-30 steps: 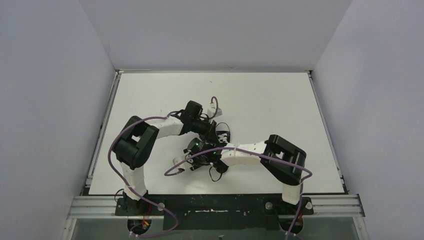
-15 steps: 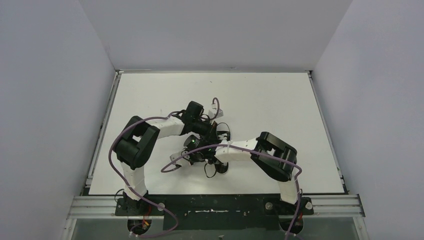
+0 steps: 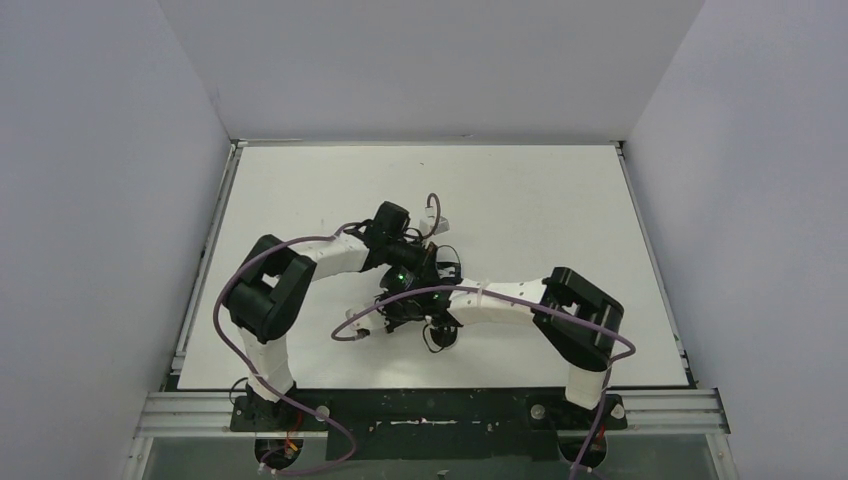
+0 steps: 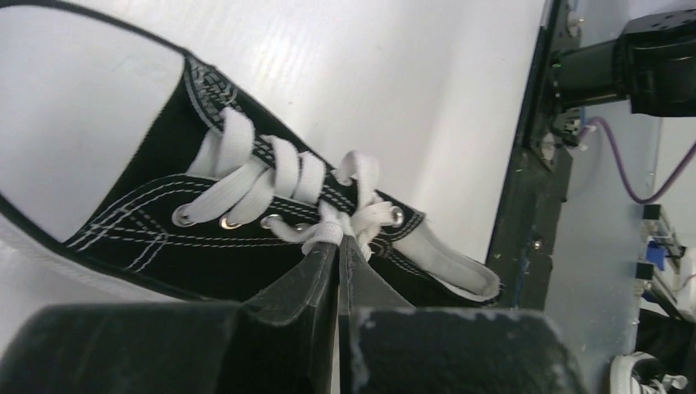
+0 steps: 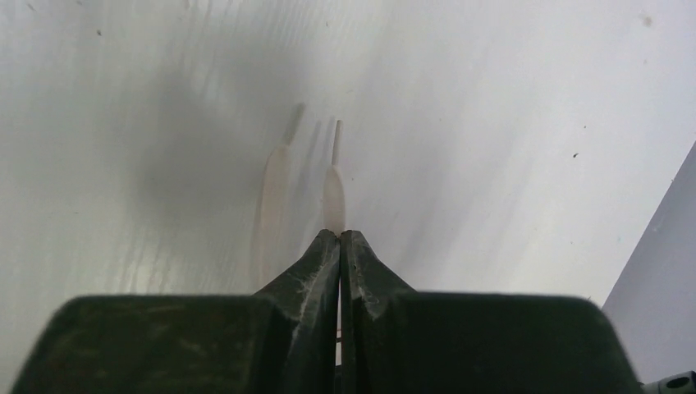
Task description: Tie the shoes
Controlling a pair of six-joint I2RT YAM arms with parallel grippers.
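Note:
The black sneaker (image 4: 205, 213) with white laces and a white sole lies mid-table; in the top view (image 3: 447, 262) the arms mostly cover it. My left gripper (image 4: 338, 239) is shut on the white lace (image 4: 328, 232) at the crossing near the top eyelets; it also shows in the top view (image 3: 428, 262). My right gripper (image 5: 339, 233) is shut on a lace end (image 5: 333, 189) that sticks out past the fingertips, blurred, above the white table. In the top view the right gripper (image 3: 388, 310) sits just left of the shoe.
The white table (image 3: 540, 210) is walled at the left, back and right. A black rail (image 3: 430, 405) with both arm bases runs along the near edge. Purple cables (image 3: 345, 335) loop over the table beside the grippers.
The right arm's elbow swung left, then back right, and its wrist shifted slightly towards the shoe, and its gripper shut on the lace. The left gripper stayed at the shoe.

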